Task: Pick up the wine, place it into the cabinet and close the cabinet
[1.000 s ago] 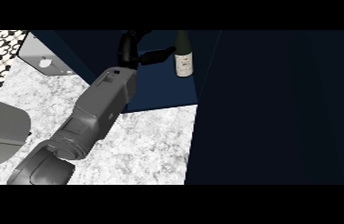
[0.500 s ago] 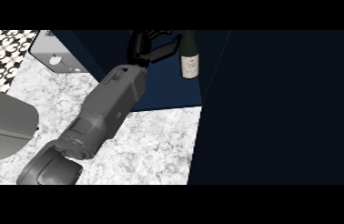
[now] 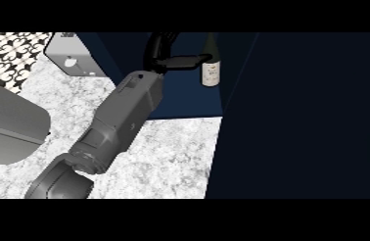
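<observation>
The wine bottle (image 3: 210, 74), dark with a pale label, stands upright inside the dark blue cabinet (image 3: 180, 95), near its right side. My left hand (image 3: 160, 51) reaches into the cabinet just left of the bottle. Its fingers point up and look fairly straight. Its thumb (image 3: 189, 60) sticks out to the right and meets the bottle at the shoulder. The fingers do not wrap the bottle. The bottle's top is cut off by the view's upper edge. My right hand does not show.
The open cabinet door (image 3: 303, 117) fills the right side as a tall dark panel. A silver box-shaped appliance (image 3: 72, 59) stands left of the cabinet. A rounded grey object stands at the left edge of the speckled counter (image 3: 173, 156).
The forearm and hand have shifted rightwards in view, hardly any deeper into the cabinet, with the thumb staying by the bottle. The whole scene has shifted a little to the right in view.
</observation>
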Action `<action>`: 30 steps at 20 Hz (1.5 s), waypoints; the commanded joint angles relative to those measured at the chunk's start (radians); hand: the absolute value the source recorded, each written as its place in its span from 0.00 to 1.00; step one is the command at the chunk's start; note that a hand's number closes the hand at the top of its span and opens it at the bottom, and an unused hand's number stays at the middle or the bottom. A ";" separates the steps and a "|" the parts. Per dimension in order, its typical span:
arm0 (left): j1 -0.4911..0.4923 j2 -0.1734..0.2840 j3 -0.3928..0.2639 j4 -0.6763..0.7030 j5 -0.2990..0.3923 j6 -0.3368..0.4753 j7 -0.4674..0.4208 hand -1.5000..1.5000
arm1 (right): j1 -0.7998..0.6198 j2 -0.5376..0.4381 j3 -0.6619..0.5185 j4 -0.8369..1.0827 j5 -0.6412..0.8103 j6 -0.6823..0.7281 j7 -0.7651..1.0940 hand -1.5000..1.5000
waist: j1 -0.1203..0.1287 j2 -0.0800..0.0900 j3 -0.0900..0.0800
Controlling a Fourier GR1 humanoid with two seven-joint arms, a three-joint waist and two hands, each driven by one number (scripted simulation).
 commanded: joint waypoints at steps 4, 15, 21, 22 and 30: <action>0.062 -0.007 -0.036 -0.096 0.032 -0.037 0.031 0.00 | 0.072 -0.023 0.029 -0.191 0.022 -0.029 0.075 0.00 | 0.018 -0.011 0.000; 0.330 -0.007 -0.201 -0.408 0.132 -0.089 0.072 0.00 | 0.092 -0.072 -0.029 -0.188 -0.029 -0.030 0.067 0.00 | 0.046 -0.020 0.001; 0.512 0.000 -0.269 -0.609 0.122 -0.058 0.119 0.00 | 0.100 -0.071 -0.005 -0.210 0.012 -0.071 0.088 0.00 | 0.067 -0.025 0.000; 0.539 0.001 -0.283 -0.647 0.117 -0.061 0.137 0.00 | 0.092 -0.067 -0.009 -0.188 -0.008 -0.053 0.063 0.00 | 0.062 -0.019 0.001; 0.801 0.042 -0.387 -0.994 0.102 0.028 0.206 0.00 | 0.094 -0.079 -0.002 -0.191 0.005 -0.073 0.059 0.00 | 0.061 -0.019 0.001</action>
